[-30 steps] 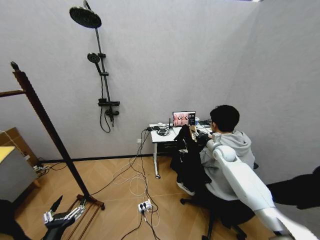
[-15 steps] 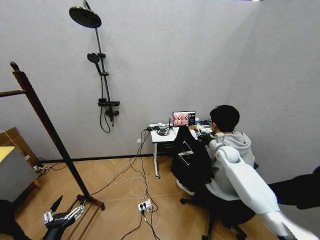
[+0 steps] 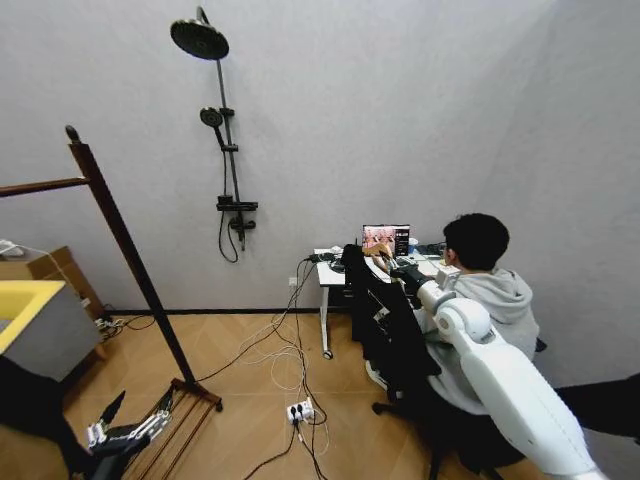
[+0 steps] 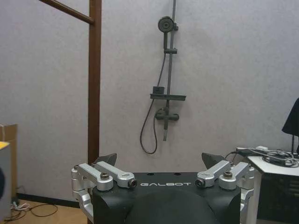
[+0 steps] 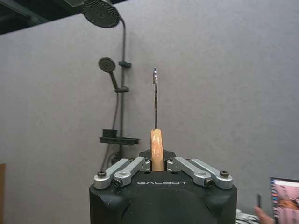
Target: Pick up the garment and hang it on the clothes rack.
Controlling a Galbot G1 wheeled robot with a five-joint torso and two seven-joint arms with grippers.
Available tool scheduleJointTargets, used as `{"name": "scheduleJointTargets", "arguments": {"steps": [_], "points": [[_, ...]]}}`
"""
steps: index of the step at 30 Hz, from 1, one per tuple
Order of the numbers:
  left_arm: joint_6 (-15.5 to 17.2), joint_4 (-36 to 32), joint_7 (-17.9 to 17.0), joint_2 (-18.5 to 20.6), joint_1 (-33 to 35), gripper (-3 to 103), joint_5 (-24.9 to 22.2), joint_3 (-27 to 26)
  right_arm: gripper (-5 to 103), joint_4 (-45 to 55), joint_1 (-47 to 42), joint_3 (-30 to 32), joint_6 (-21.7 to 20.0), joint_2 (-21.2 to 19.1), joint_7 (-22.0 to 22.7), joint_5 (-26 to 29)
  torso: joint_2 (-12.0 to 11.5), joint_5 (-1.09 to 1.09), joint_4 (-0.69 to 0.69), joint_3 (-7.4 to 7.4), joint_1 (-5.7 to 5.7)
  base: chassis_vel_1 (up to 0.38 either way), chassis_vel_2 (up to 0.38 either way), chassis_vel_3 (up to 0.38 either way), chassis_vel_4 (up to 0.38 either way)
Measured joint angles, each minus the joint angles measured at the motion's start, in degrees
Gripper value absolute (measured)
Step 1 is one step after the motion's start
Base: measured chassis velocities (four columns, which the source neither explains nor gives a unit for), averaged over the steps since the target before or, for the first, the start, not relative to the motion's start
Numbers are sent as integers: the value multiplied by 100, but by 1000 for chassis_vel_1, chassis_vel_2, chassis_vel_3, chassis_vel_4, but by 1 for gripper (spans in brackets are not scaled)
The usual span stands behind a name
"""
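Garment (image 3: 390, 325): black T-shirt on a light wooden hanger (image 5: 157, 149) with a metal hook (image 5: 155, 95). It hangs in the air from the right gripper (image 3: 385, 262), in front of a white desk (image 3: 330, 278) and beside a seated person in a grey hoodie. Right gripper: jaws clenched on the hanger's neck, hook standing upright above them; arm stretched forward at the right of the room. Clothes rack (image 3: 120, 235): dark-brown wood, ball finial on the post, one horizontal bar, slatted base on the floor; stands at the left, well apart from the T-shirt. Left gripper (image 4: 161, 163): jaws released and spread wide, holding nothing; low at the left, near the rack's base. Wall: shower fitting (image 3: 225, 140) mounted between rack and desk.
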Motion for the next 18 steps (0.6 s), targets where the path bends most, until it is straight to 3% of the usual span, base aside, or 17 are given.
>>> {"name": "scheduleJointTargets", "arguments": {"steps": [9, 18], "points": [[0, 0, 0, 0, 0, 100, 0, 0, 10, 494, -159, 28, -122, 22, 145, 346, -1, 1, 0, 0, 1, 109, 99, 109, 107], [0, 0, 0, 0, 0, 100, 0, 0, 10, 515, -302, 108, -114, 12, 315, 290, 0, 1, -2, 0, -1, 120, 108, 125, 134]]}}
